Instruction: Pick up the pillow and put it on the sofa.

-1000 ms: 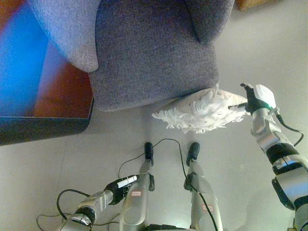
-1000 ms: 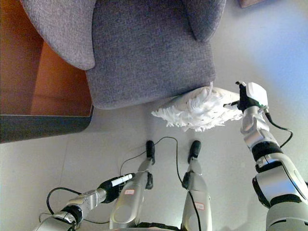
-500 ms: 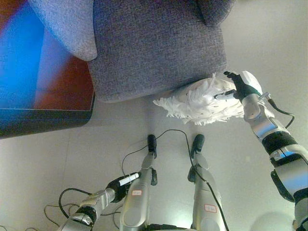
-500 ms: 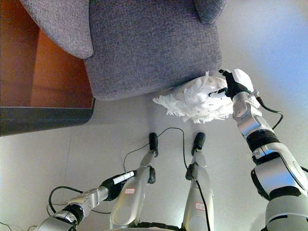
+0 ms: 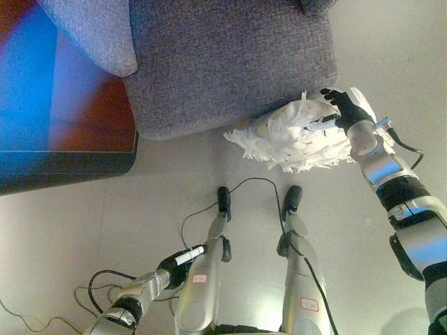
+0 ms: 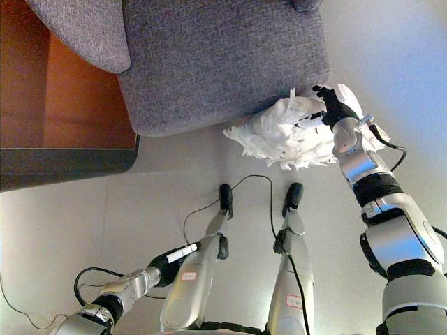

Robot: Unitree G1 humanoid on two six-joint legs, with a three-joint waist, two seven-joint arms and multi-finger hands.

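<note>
The white ruffled pillow [image 5: 293, 136] rests on the floor, against the front right corner of the grey sofa [image 5: 223, 63]. My right hand [image 5: 343, 110] is at the pillow's right end, with its fingers spread at the ruffles; it also shows in the right eye view [image 6: 330, 108]. The pillow's upper edge touches the sofa's seat front. My left hand [image 5: 178, 260] hangs low at the lower left, empty, with its fingers relaxed.
A brown wooden table with a dark edge [image 6: 70, 105] stands close to the sofa's left side. The sofa's armrest [image 5: 91, 35] rises at the upper left. Pale floor [image 5: 105, 216] lies in front of the sofa.
My right hand has moved to the left, further over the pillow. The view has shifted a little.
</note>
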